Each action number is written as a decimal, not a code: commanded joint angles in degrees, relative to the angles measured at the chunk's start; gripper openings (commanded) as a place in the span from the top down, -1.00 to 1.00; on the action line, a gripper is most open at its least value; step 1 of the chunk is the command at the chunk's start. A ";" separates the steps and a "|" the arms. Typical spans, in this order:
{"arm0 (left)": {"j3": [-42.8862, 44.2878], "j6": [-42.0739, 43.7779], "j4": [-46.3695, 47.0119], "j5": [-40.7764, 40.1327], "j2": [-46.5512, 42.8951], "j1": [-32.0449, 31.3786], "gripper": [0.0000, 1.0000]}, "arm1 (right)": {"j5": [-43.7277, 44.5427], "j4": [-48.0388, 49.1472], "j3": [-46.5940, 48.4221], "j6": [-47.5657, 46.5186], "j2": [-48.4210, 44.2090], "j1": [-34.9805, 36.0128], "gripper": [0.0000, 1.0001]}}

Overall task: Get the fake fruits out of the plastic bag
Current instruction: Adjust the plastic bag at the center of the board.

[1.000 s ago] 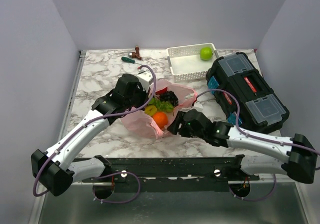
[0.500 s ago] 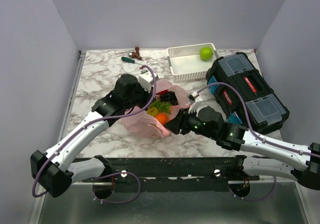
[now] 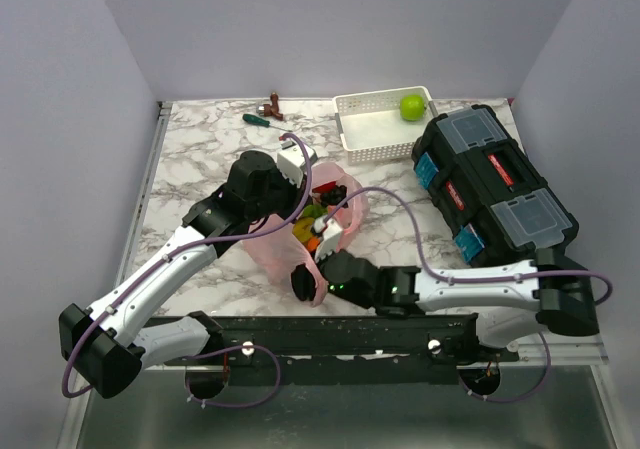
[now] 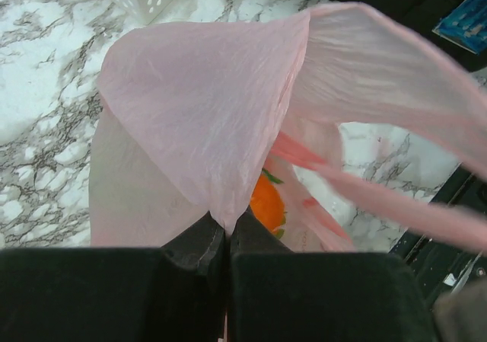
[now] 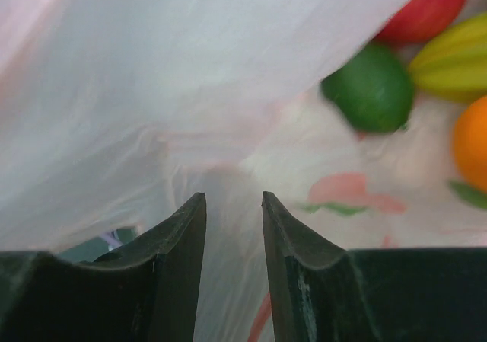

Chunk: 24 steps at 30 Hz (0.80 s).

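While the left gripper (image 4: 227,231) pinches a fold of the bag (image 4: 205,113) tight between its fingers and holds that wall up, the step in hand looks to be getting the right gripper (image 5: 233,201) a hold on the bag's near edge, to spread the mouth or tip the load. To do it well, the left pinch wants to be high so the mouth is tented. The right should take only film, clear of the fruits (image 5: 373,91), then draw away from the left so the opening widens. Too sharp a tug could tear the thin film or roll the orange (image 4: 266,205) off the table (image 3: 200,159). The right jaws stand a narrow gap apart against pale, blurred film; whether any of it lies between them I cannot tell. Red, green, yellow and orange fruits lie inside the bag just beyond those fingers, and one green apple (image 3: 412,106) sits in the basket (image 3: 375,129) at the far side. The left arm (image 3: 170,264) reaches forward, elbow out, wrist bent over the bag's far rim. The right arm (image 3: 480,281) lies low along the near edge, stretched leftward to the bag's near corner.
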 commanded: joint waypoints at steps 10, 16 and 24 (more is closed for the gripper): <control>-0.99 1.27 2.13 -0.52 -0.79 -0.41 1.00 | 14.17 -2.32 -2.74 7.55 6.60 7.84 0.13; -1.78 1.43 3.62 2.12 -1.66 -0.80 1.00 | 24.82 -17.36 -4.71 16.48 -4.62 7.83 0.00; -2.04 1.74 4.17 2.39 -1.39 -1.83 1.00 | 31.80 -17.63 -1.34 9.92 -7.57 7.82 -0.05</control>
